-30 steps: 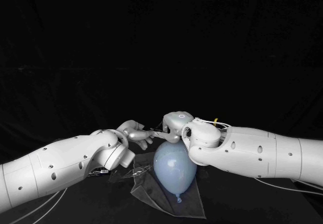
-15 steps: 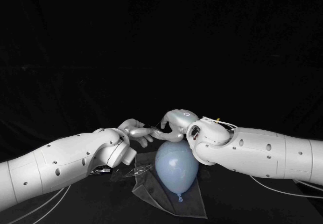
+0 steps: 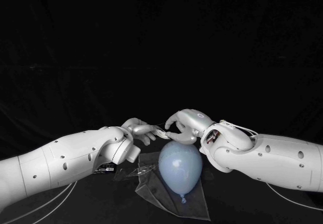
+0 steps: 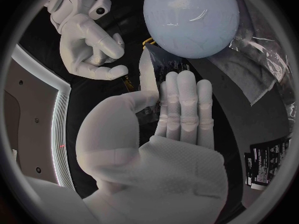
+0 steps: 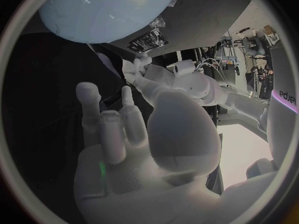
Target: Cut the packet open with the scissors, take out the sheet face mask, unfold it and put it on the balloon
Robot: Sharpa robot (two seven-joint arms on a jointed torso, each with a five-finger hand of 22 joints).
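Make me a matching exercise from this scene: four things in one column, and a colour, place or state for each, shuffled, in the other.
Things:
1. balloon
2. left hand
3. right hand
4. clear plastic sheet

Colour, place or state:
A. holds nothing, fingers apart
B. lies crumpled to the left of the balloon
C. pale blue
D. pinches a dark packet between thumb and fingers

Pairs: 1-C, 2-D, 3-A, 4-B.
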